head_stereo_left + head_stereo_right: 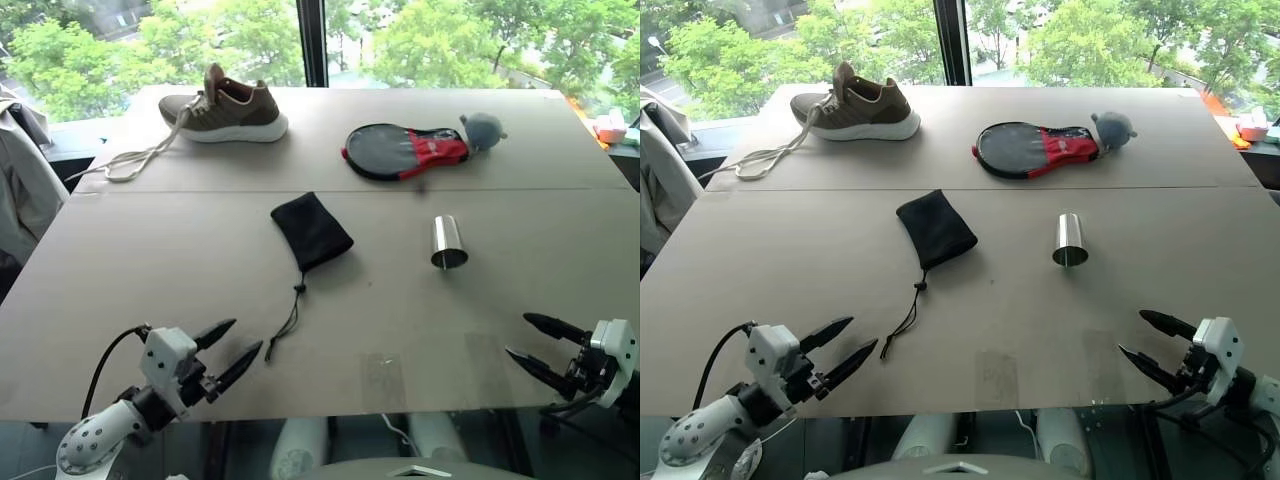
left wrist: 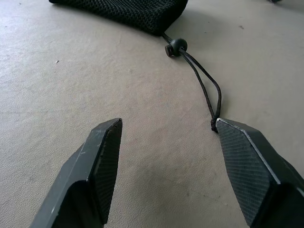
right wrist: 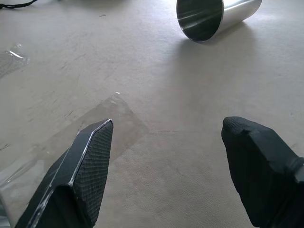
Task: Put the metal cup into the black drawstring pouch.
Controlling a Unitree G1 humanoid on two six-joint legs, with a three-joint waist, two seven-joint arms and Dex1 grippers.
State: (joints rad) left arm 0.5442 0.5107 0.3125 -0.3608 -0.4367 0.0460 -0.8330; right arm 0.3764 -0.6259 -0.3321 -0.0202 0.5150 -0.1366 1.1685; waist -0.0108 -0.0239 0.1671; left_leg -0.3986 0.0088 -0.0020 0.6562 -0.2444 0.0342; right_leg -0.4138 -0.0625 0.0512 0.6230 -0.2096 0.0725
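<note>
The metal cup (image 1: 448,243) lies on its side right of the table's middle, its open mouth turned toward me; the right wrist view shows that mouth (image 3: 200,19) well beyond the fingertips. The black drawstring pouch (image 1: 311,230) lies flat at the table's centre, its cord and toggle (image 1: 298,288) trailing toward the front edge. My left gripper (image 1: 245,335) is open low at the front left, with the cord's end (image 2: 213,124) right at one fingertip. At the front right my right gripper (image 1: 518,335) also stands open, nothing between its fingers, a good way short of the cup.
A brown shoe (image 1: 225,108) with a long loose lace sits at the back left. A dark-grey-and-red paddle case (image 1: 400,150) and a grey soft toy (image 1: 482,128) lie at the back right. Clear tape patches (image 1: 385,378) are stuck near the table's front edge.
</note>
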